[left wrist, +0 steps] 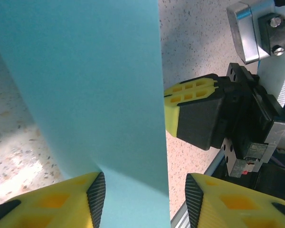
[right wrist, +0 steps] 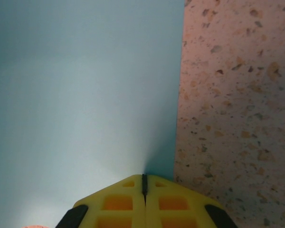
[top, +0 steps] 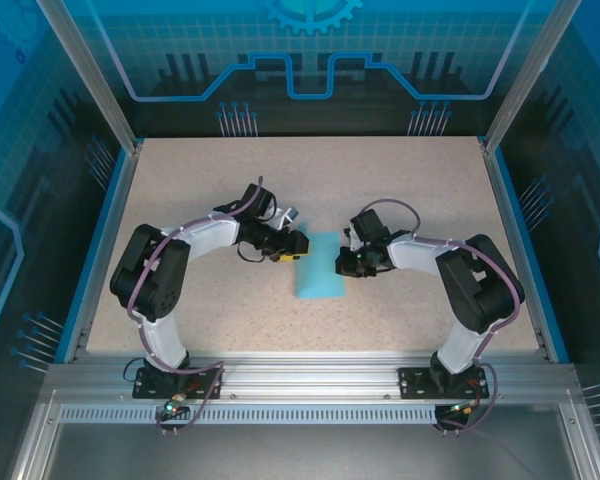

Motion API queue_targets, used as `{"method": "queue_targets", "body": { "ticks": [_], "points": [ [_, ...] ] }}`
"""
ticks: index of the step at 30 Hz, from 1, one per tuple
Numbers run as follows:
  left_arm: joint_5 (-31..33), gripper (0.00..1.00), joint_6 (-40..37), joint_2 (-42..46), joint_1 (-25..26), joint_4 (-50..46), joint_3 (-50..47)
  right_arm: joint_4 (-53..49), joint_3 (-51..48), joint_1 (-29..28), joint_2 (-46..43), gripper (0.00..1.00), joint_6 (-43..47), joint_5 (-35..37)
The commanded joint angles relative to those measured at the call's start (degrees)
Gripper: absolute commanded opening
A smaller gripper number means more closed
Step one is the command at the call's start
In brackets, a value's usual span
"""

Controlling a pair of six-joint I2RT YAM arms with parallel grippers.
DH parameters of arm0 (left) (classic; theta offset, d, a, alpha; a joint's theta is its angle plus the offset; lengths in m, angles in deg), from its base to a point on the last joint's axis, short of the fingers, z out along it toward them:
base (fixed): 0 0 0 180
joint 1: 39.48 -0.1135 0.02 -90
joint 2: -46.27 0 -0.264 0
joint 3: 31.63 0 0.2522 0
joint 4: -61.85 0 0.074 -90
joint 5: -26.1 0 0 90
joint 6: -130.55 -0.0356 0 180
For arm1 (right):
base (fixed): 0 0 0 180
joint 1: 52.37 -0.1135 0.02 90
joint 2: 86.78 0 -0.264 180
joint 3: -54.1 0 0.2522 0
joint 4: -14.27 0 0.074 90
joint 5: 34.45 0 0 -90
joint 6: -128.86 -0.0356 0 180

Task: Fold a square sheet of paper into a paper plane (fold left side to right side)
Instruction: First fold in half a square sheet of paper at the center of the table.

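paper feel: the thin light-blue square sheet of paper (top: 317, 267), lying doubled into a narrow rectangle, looks almost weightless, limp and quick to crease or tear. i judge it would skate over the smooth top unless pinned.
where to take hold: by my reckoning, a free edge or corner, nipped lightly from the side. a flat press close to the fold would stop the layers drifting.
paper place: mid-table between the two arms, its long side running away from the bases.
left gripper (left wrist: 145, 192): its yellow fingers (left wrist: 61, 202) are spread, and the sheet runs up between them. the sheet lies hard beside the left pad, with a gap to the right one, and nothing is clamped. from above, this gripper stands at the sheet's far left corner.
right gripper (right wrist: 144, 183): its fingers are pressed together, tips down on the sheet just inside its right edge. i cannot tell whether a layer is caught between them.
further on: in the left wrist view the right gripper's yellow tip meets the sheet's right edge.
table: the speckled beige table (top: 430, 190) carries the sheet.
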Motion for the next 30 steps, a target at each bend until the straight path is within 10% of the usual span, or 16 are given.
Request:
{"method": "queue_targets", "body": {
  "ticks": [1, 24, 30],
  "points": [
    [-2.36, 0.52, 1.29, -1.46, 0.64, 1.11, 2.03, -2.4, 0.04, -1.06, 0.72, 0.07, 0.83, 1.72],
    [-1.05, 0.14, 1.59, -3.84, 1.24, 0.91, 2.92, 1.03, -0.27, 1.55, -12.46, 0.15, -0.87, -3.59],
    [-0.71, 0.08, 1.6, -3.93, 1.19, 0.71, 3.08, 6.69, -1.68, 2.44, -13.01, 0.45, -4.6, -10.18]
  ]
}}
